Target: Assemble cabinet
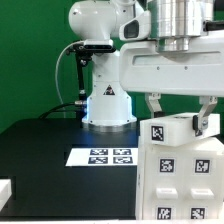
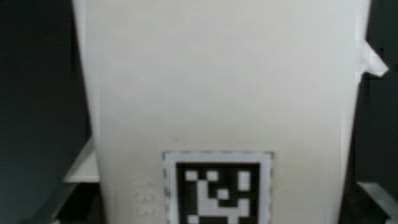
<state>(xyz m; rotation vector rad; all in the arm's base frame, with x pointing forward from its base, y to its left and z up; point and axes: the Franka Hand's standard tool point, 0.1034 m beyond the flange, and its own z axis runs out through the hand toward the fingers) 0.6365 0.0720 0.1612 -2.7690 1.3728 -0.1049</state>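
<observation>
Cabinet [image 1: 180, 160] directly under the gripper [image 1: 178, 108].
Its tagged top part sits between the spread fingers [image 1: 153, 107]; whether they press it, I cannot tell.

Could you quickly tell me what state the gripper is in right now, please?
Gripper: fingers closed on the white cabinet part, held above the cabinet box.

white plastic boxy cabinet body [image 1: 183, 178] with black-and-white square tags | upright at the exterior view's right, near the camera | white tagged panel part [image 1: 175, 128] sits on its top | wrist view: same panel [image 2: 214, 110], one tag showing
</observation>
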